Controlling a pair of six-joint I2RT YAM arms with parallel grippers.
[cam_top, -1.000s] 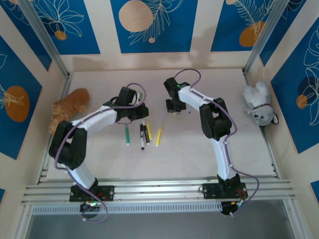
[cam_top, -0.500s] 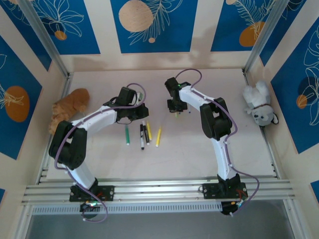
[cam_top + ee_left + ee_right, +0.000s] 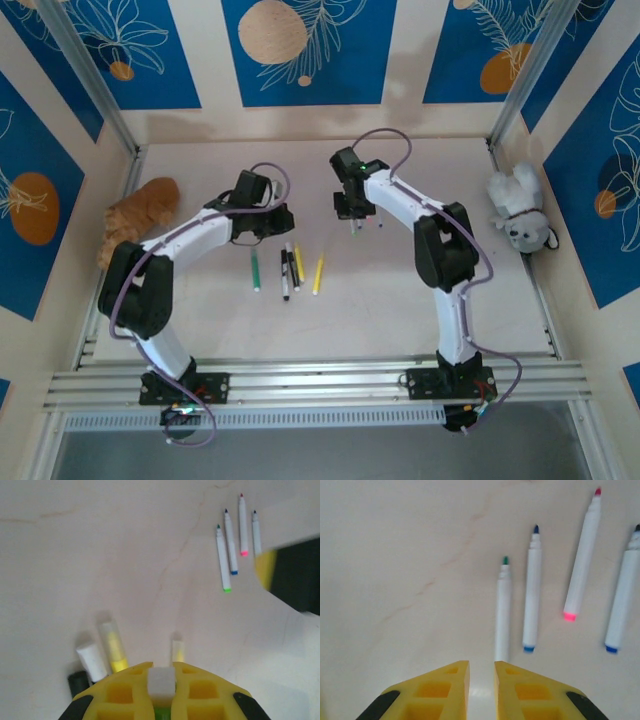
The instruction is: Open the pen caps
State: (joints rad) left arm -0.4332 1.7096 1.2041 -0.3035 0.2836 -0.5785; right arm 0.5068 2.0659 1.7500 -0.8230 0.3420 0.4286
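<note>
**Nine pens counted, five look left to uncap**

Four white pens lie in a row far-right of centre, just beyond the right jaws: green-tipped pen, blue-tipped pen, pink-tipped pen and dark-tipped pen. All four tips are bare.

Five more sit mid-surface, just near of the left jaws: green pen, black-and-white pen, black pen, yellow pen and second yellow pen. Their caps are too small to split from the bodies from above. The left wrist view shows a blunt white end, yellow end and black end, probably the pen caps.

There is one orange plush at the left edge and one white plush at the right edge.

The left jaws are closed around a small white block, likely a pen end, though I can't tell for sure. The right jaws are part open with a clear gap, and nothing can be seen in it.

Judged step: uncapping the next pen from the near group.
- One arm should pinch the body and the other the short cap alone.
- Pull straight along the pen's axis, with no bending.
- The pens lie close together, so lift one clear first to avoid dragging its neighbours.
</note>
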